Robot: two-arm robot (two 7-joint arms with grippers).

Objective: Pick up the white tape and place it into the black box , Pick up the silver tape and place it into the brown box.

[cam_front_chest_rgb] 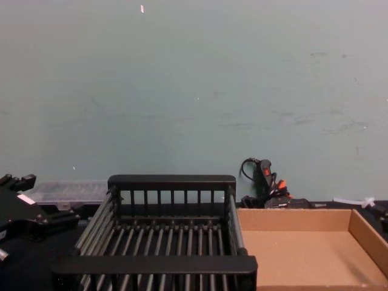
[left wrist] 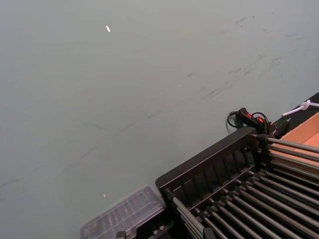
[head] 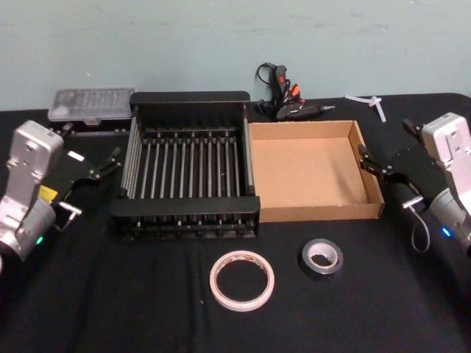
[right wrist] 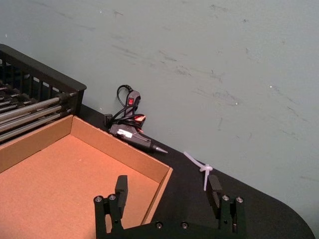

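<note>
Head view, white tape red core print unreadable, right hand wide, left hand unclear

Four cameras: one high, one low, two on the wrists, all facing the far wall.

The head view looks steeply down on the whole counter. The chest view sits low at the counter's near edge, looking level across the black box and brown box. Each wrist view looks obliquely toward the wall from its own side, close in. All four share the black box's far rim and the glue gun.
</note>
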